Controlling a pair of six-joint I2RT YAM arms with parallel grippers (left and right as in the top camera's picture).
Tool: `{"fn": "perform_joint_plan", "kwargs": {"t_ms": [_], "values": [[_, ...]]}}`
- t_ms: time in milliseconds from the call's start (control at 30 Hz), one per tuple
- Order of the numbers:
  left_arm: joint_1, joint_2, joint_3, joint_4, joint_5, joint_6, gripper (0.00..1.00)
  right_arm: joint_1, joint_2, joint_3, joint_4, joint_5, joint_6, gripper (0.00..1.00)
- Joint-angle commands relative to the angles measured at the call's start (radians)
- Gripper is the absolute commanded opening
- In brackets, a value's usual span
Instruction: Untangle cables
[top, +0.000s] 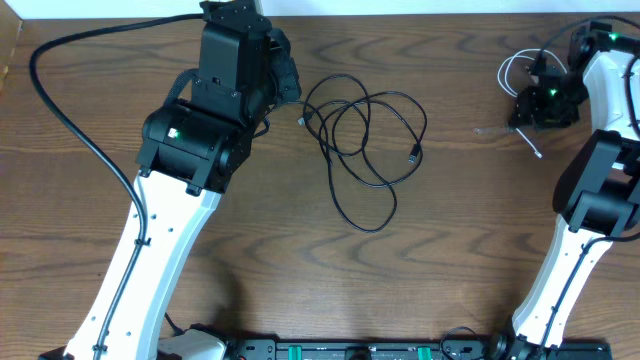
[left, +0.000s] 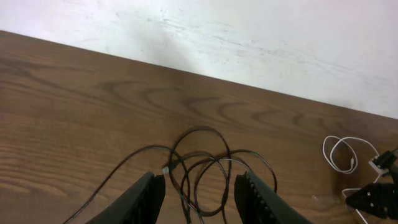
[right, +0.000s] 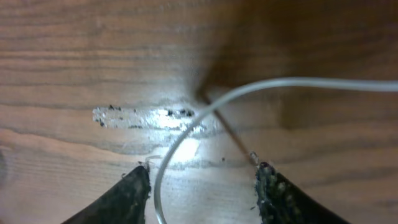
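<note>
under right claw (right: 203, 169) — white cable (right: 176, 144), maybe loose

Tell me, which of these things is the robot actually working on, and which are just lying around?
The job: black cable, white cable.
Just there: thick black arm wire, scuffed patch on the wooden table.

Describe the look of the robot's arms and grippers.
The left arm and right arm each have white links and bulky black joint housings with small green lights. A thick black cable runs to the left arm. The left gripper and right gripper have black, tapered fingers.
</note>
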Motion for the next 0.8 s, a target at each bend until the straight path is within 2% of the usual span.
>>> {"fn": "perform_joint_plan", "kwargs": {"t_ms": [0,267,533,767], "values": [[0.001,0.005,0.017,-0.003,-0.006,0.017,0.42,-0.003,0.002,-0.003,0.006,0.021,-0.01,0.45],[0.001,0.005,0.017,-0.002,-0.006,0.017,0.42,-0.003,0.002,-0.001,0.039,0.013,0.013,0.02],[0.001,0.005,0.017,-0.002,-0.006,0.017,0.42,-0.011,0.001,0.193,0.208,0.013,0.143,0.01],[0.001,0.005,0.017,-0.002,-0.006,0.016,0.42,0.014,0.014,0.244,0.514,0.018,0.277,0.01]]}}
